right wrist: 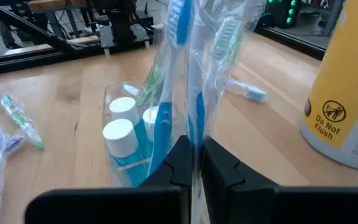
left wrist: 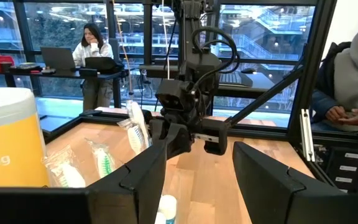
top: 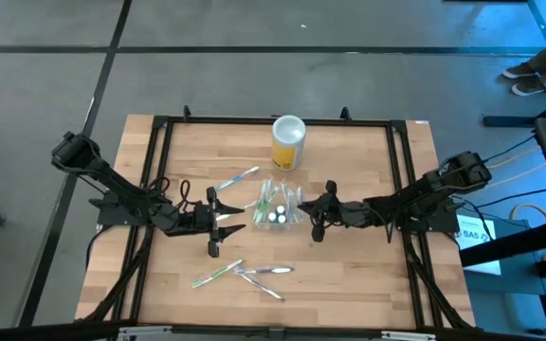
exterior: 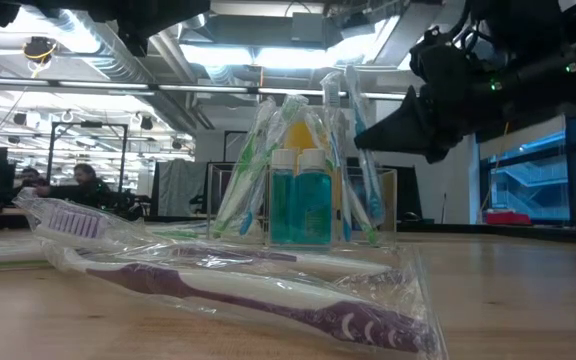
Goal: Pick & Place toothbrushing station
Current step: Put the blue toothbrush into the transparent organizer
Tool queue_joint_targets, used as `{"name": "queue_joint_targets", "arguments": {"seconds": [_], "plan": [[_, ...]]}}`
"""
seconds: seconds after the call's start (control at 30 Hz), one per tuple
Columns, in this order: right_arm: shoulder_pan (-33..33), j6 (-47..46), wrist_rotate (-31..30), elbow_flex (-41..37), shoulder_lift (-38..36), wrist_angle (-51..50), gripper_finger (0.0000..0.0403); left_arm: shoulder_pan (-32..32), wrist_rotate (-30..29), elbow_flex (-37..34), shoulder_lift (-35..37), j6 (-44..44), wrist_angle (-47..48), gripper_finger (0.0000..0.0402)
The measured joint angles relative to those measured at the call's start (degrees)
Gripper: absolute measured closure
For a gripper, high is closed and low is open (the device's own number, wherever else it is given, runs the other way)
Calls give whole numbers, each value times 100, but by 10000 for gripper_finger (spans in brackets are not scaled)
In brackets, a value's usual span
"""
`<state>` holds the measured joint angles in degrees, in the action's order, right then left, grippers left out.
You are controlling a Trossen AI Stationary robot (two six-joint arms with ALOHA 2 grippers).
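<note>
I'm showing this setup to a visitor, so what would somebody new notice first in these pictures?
Probably the clear toothbrushing station at the table's middle, holding wrapped toothbrushes and small blue bottles, with both grippers facing it. The right gripper has its fingers shut on a wrapped blue toothbrush standing in it; the left gripper waits open on the other side. Behind stands a yellow canister, and loose wrapped toothbrushes lie nearer the front edge.

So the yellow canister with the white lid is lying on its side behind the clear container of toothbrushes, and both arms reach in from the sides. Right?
Not quite. The yellow canister stands upright, its round white lid facing up, as the high view shows. It is indeed behind the clear container of toothbrushes, with the left gripper and right gripper reaching in from either side.
</note>
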<state>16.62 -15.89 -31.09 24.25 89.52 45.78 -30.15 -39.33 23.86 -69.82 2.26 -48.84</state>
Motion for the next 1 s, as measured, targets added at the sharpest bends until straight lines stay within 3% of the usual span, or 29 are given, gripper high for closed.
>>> {"name": "queue_joint_targets", "arguments": {"seconds": [0.13,0.33,0.63,0.77,1.0], "plan": [[-2,-21,20,2,0,-8,387,0,0,0,0,-2,0,219],[-7,-193,53,2,0,-258,354,0,0,0,0,0,0,219],[-21,-233,437,43,0,-390,355,0,0,0,0,0,0,219],[-17,-277,508,100,0,-392,321,0,0,0,0,-2,2,219],[-18,-455,503,133,0,-580,224,0,0,0,0,0,2,219]]}}
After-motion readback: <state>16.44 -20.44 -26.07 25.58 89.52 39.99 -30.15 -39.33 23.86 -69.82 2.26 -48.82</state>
